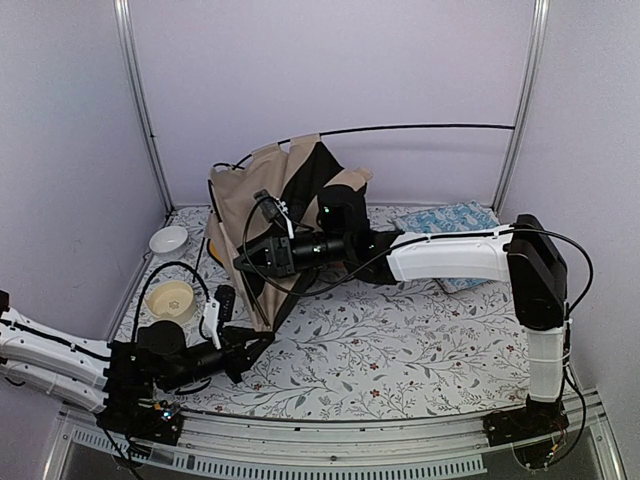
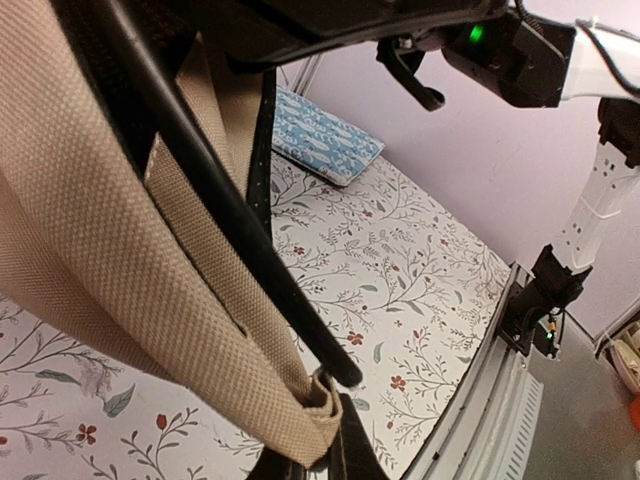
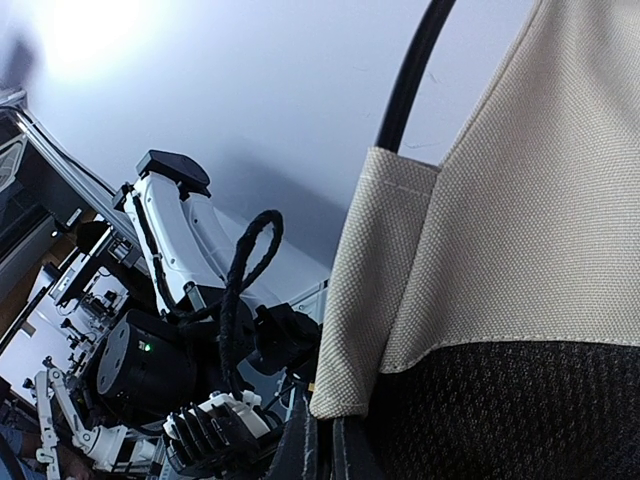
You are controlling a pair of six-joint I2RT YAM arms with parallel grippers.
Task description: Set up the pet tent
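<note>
Down on the left, the left gripper is pinching tight on the pet tent at its bottom corner, beside a black pole. The tent is sitting half-raised at the back left of the floral table. The right gripper is clamping its tan edge higher up, with the blue cushion lying off to the right

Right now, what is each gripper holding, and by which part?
Both hold the pet tent: left gripper pinches a tan corner at a pole end; right gripper, a tan corner beside black lining.
</note>
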